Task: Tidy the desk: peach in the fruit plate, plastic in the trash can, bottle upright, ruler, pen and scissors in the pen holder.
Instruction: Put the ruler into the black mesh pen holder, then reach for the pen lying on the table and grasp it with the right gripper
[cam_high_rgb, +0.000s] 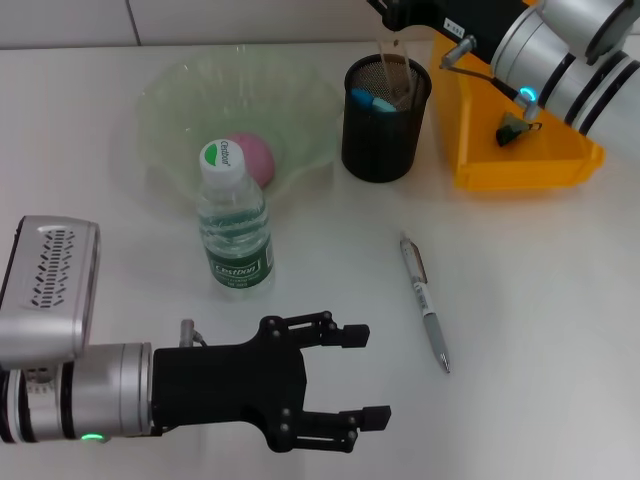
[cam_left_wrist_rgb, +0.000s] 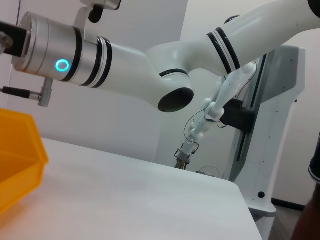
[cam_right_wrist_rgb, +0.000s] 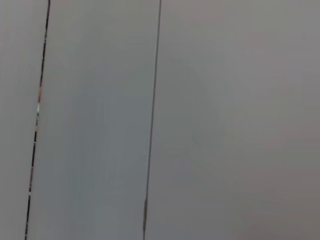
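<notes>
The pink peach (cam_high_rgb: 252, 157) lies in the green translucent fruit plate (cam_high_rgb: 170, 95). In front of the plate the bottle (cam_high_rgb: 235, 225) stands upright with its green cap on. A ruler (cam_high_rgb: 396, 72) stands in the black mesh pen holder (cam_high_rgb: 385, 140) beside blue scissors handles (cam_high_rgb: 372, 100). Its top end is just under my right gripper (cam_high_rgb: 400, 18) at the picture's upper edge. The pen (cam_high_rgb: 427, 315) lies on the table to the right of centre. A crumpled piece of plastic (cam_high_rgb: 515, 130) sits in the orange trash can (cam_high_rgb: 480, 170). My left gripper (cam_high_rgb: 365, 375) hovers open at the near edge, holding nothing.
The right arm (cam_high_rgb: 570, 50) reaches across above the orange bin, and it also shows in the left wrist view (cam_left_wrist_rgb: 125, 65) over the bin's corner (cam_left_wrist_rgb: 20, 155). The right wrist view shows only a grey wall.
</notes>
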